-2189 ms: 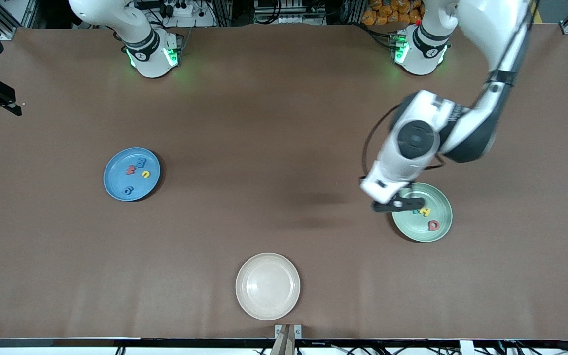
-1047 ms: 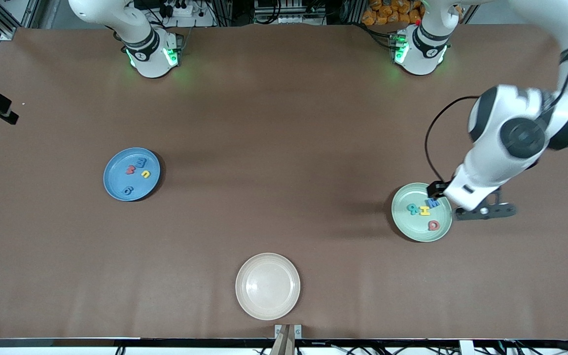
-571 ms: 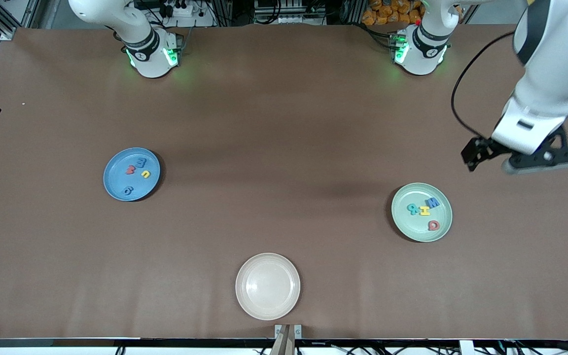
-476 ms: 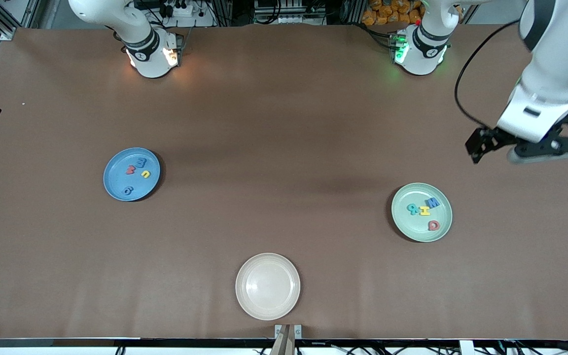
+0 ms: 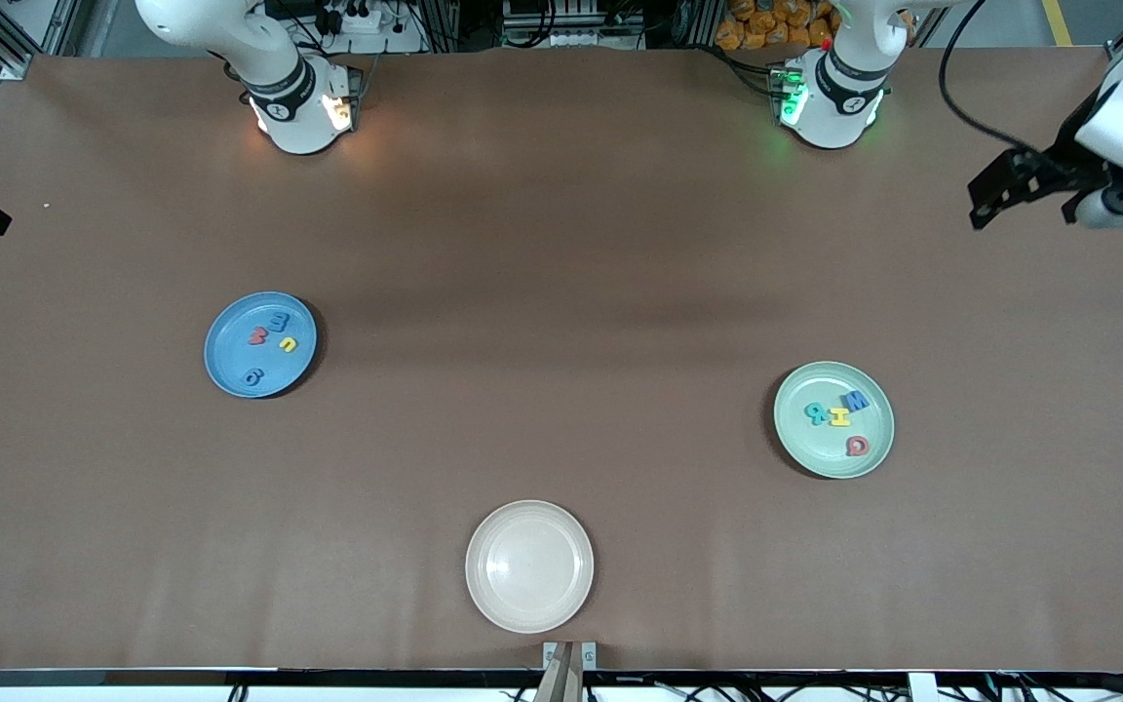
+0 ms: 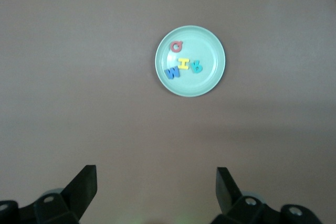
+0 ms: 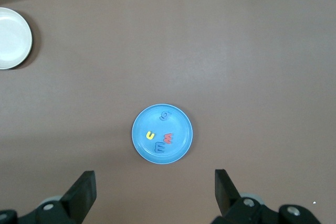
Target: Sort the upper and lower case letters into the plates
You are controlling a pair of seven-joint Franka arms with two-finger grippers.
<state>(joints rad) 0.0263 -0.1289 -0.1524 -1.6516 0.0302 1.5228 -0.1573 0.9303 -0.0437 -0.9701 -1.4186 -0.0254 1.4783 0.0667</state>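
The blue plate (image 5: 230, 366) toward the right arm's end holds a blue letter (image 5: 279, 320), a red one (image 5: 257, 336), a yellow one (image 5: 288, 343) and a second blue one (image 5: 251, 375). The mint plate (image 5: 800, 444) toward the left arm's end holds a blue letter (image 5: 855, 400), a teal one (image 5: 817, 412), a yellow one (image 5: 839, 417) and a red one (image 5: 857, 446). My left gripper (image 5: 981, 205) is open and empty, high over bare table, with the mint plate (image 6: 209, 43) in its wrist view. My right gripper (image 7: 155, 192) is open and empty, high up, with the blue plate (image 7: 179, 121) in its wrist view.
A cream-white plate (image 5: 529, 565) with nothing in it lies near the table's front edge, between the two plates. It also shows in the right wrist view (image 7: 10, 38). The arms' bases stand along the back edge.
My left gripper has risen from the mint plate and drawn back toward its own end of the table. A blue letter now lies in the mint plate. The right arm has stayed pulled back.
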